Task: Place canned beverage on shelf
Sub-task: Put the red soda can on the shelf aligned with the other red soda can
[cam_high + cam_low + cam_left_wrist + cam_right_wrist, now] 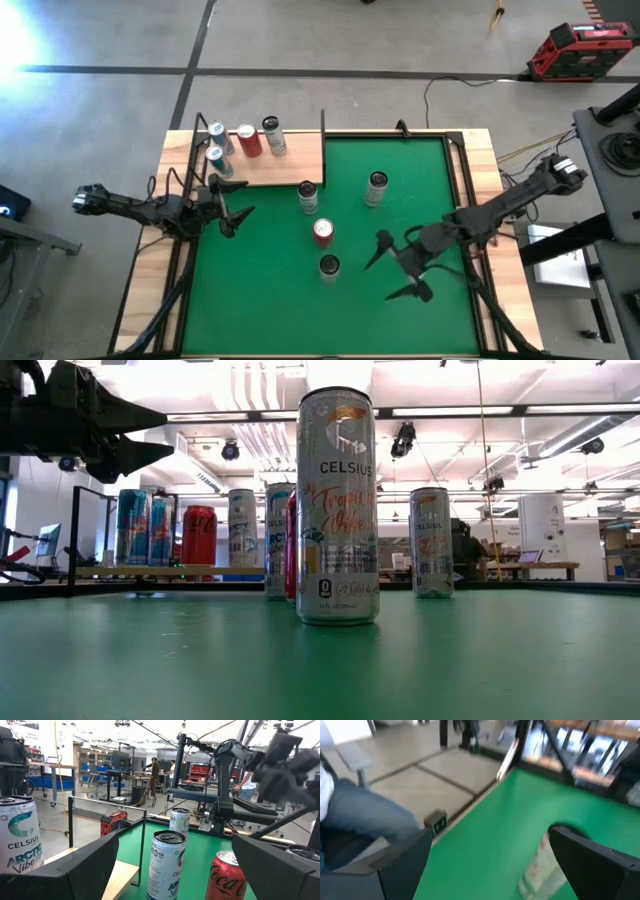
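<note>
The shelf, a light-wood board with black rods, lies at the mat's far left corner. Several cans stand on it: two blue, one red, one pale. On the green mat stand a pale can, another, a red can and the nearest one, a Celsius can. My left gripper is open and empty beside the shelf's near edge, facing the pale can. My right gripper is open and empty over the mat's right half.
The shelf's upright black rods stand at its corners. My right arm shows across the table in the left wrist view. A person's leg in jeans shows off the table. The mat's near left part is bare.
</note>
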Controlling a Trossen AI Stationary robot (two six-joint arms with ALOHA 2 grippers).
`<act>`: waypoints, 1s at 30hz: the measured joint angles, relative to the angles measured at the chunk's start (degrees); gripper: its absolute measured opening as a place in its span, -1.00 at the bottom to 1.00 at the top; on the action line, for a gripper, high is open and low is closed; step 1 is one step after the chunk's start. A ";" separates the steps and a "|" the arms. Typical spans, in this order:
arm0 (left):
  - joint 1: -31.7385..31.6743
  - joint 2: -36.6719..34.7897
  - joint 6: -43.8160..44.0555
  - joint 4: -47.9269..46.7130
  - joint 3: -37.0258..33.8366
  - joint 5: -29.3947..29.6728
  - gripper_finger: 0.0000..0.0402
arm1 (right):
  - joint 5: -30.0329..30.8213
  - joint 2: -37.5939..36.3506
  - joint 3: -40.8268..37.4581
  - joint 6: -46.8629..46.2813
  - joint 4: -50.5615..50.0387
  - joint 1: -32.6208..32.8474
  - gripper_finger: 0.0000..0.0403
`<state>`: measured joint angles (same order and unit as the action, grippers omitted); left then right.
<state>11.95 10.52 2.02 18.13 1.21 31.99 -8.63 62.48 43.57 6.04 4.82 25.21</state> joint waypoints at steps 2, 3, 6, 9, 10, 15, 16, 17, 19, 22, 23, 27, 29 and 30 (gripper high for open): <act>0.02 0.00 0.00 0.00 0.00 0.00 0.87 | 0.98 -2.84 -0.44 0.95 0.11 0.55 0.96; 0.00 0.00 0.00 0.00 0.00 0.00 0.87 | 1.92 -4.36 -0.99 1.60 -0.38 0.67 0.96; 0.00 0.00 0.00 0.00 0.00 0.00 0.87 | 6.96 -9.44 -4.15 2.51 -0.98 0.79 0.96; 0.00 0.00 0.00 0.00 0.00 -0.01 0.87 | 9.42 -14.61 -9.16 0.81 1.14 0.70 0.96; 0.00 0.00 0.00 0.00 0.00 0.00 0.87 | 9.69 -16.33 -11.23 0.50 1.81 0.76 0.96; 0.00 0.04 0.00 0.02 0.00 0.00 0.87 | 10.22 -26.65 -24.01 1.25 8.10 0.61 0.96; 0.01 0.04 0.00 -0.01 0.00 -0.01 0.87 | 10.32 -28.64 -26.49 1.58 10.48 0.57 0.96; 0.02 0.04 0.00 -0.04 0.00 0.00 0.87 | 10.34 -30.43 -28.93 2.02 12.88 0.53 0.96; 0.00 0.07 0.00 0.02 0.00 0.00 0.87 | 10.38 -33.78 -33.17 2.65 15.16 0.37 0.96; 0.00 0.09 0.00 -0.01 0.00 -0.01 0.87 | 12.76 -38.47 -37.35 3.04 15.29 0.35 0.96; 0.01 0.09 0.00 0.00 0.00 0.00 0.87 | 13.68 -40.04 -38.38 2.43 15.31 0.35 0.96; 0.02 0.16 0.00 0.00 0.00 0.00 0.87 | 15.29 -45.51 -41.64 1.68 15.50 0.24 0.96; 0.00 0.17 0.00 -0.02 0.00 0.00 0.87 | 15.40 -48.23 -42.79 3.03 14.89 0.19 0.96; 0.01 0.17 0.00 0.00 0.00 0.00 0.87 | 15.71 -49.47 -42.84 3.81 14.19 -0.01 0.96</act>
<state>11.96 10.70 2.02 18.13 1.21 31.99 7.09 13.00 0.74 9.85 19.01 25.20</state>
